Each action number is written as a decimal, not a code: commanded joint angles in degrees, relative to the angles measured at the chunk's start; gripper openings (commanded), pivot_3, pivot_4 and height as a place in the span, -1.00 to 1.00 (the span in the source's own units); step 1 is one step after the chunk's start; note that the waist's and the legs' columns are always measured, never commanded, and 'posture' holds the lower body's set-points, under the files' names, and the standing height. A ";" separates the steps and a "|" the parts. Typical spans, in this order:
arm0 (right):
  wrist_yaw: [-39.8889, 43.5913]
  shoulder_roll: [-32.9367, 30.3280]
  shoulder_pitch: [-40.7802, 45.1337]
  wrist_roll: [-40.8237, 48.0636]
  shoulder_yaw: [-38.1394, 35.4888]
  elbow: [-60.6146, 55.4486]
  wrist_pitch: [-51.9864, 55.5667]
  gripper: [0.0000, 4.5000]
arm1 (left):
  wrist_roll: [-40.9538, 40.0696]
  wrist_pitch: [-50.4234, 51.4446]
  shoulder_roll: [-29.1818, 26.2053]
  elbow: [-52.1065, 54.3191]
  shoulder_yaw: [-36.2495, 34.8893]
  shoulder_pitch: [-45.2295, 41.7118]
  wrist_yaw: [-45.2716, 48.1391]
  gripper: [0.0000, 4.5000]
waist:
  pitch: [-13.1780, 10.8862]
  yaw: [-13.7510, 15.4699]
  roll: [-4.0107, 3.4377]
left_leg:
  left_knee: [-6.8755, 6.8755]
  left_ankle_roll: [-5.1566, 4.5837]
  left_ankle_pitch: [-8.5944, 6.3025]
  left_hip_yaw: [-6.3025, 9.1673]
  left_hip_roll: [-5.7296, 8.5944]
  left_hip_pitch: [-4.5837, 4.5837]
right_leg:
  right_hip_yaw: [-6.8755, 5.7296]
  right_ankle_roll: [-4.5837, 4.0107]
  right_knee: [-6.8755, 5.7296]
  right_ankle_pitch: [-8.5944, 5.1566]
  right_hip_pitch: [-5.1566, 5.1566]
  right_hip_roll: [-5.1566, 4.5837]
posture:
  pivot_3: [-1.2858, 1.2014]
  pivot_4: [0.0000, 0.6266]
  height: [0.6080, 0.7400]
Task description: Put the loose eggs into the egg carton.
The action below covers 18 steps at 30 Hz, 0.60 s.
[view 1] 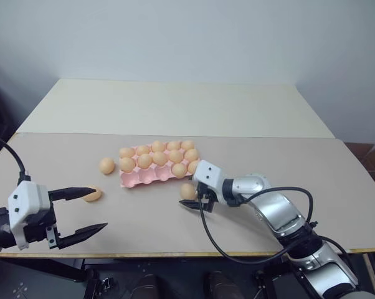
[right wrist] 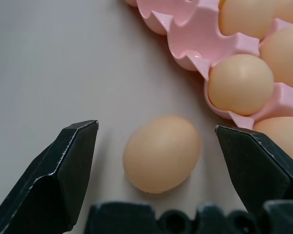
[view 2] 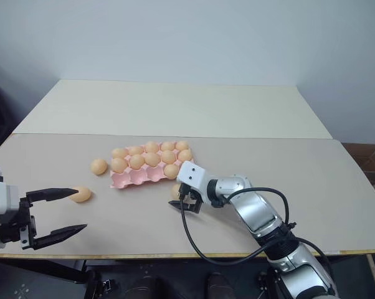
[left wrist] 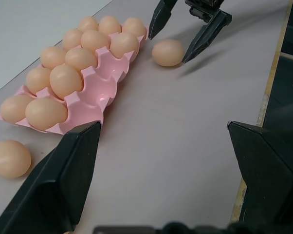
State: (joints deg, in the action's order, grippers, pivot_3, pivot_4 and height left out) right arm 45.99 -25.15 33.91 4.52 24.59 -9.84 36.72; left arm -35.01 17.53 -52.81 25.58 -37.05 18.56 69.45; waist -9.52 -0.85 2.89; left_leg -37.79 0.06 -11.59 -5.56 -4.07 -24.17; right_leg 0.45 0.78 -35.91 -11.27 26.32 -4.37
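Straddling a loose egg (right wrist: 162, 153) beside the egg carton (view 1: 144, 177), the right gripper (view 1: 197, 200) is spread (not touching). Left gripper (view 1: 86, 212) is spread too, over the counter (view 1: 268, 149).

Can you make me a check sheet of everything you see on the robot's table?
Surface: pale table, bare apart from the job's things.
Job's things: pink egg carton with eggs in most cups, three near-row cups empty; three loose eggs on the table: one left of the carton, one by the left gripper, one between the right gripper's fingers.
Clutter: nothing seen.
Grippers: left gripper open; right gripper open around its egg, not closed.
Cables: black cable along the right arm.
Surroundings: plain wall.
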 commanded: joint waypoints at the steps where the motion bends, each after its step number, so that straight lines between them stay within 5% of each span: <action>1: -0.32 1.32 1.68 -1.17 0.46 2.09 -1.90 0.98 | 0.04 -0.71 0.25 1.67 -0.66 0.14 -0.39 1.00 | 0.00 -0.04 0.00 | 0.00 0.01 0.00 0.00 0.00 0.01 | 0.00 0.00 0.00 0.00 0.00 0.00 | 0.03 -0.52 1.00; 3: 0.56 2.11 2.12 -0.87 0.39 3.59 -2.15 0.98 | 0.46 -0.90 0.45 1.63 -0.64 0.23 -0.62 1.00 | 0.00 -0.08 0.00 | 0.00 0.01 -0.01 0.00 -0.02 0.01 | 0.00 -0.01 -0.03 0.00 0.01 0.02 | 0.03 -0.52 1.00; 6: 1.47 3.22 2.37 -0.21 0.09 4.93 -2.44 0.73 | 0.80 -1.01 0.70 1.57 -0.62 0.31 -0.72 1.00 | 0.00 -0.17 0.00 | 0.00 -0.01 0.01 0.00 -0.02 0.00 | 0.00 -0.01 -0.02 0.00 0.01 0.03 | 0.03 -0.52 1.00; 12: 1.83 3.27 2.23 -1.95 1.10 5.23 -3.00 -0.05 | 1.11 -0.99 1.06 1.60 -0.68 0.40 -0.80 1.00 | 0.00 -0.15 0.00 | 0.00 0.00 0.00 0.00 -0.02 0.00 | 0.00 -0.01 -0.02 0.00 0.01 0.02 | 0.03 -0.52 1.00; 18: 1.97 1.40 1.56 -1.23 -0.75 -2.00 -1.07 -0.10 | 1.27 -0.88 1.34 1.82 -1.60 1.57 -0.66 1.00 | 0.00 -0.12 -0.01 | 0.00 0.03 -0.02 0.00 -0.02 -0.02 | -0.01 0.00 -0.01 0.00 0.02 0.01 | 0.03 -0.52 1.00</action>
State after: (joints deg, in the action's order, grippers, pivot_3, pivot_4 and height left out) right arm 47.58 -23.68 34.75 2.39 26.00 -7.47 35.23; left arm -33.62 17.46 -51.57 26.13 -37.08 19.98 68.90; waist -9.53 -0.97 2.88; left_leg -37.79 0.11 -11.62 -5.56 -4.09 -24.19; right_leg 0.44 0.78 -35.93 -11.27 26.34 -4.36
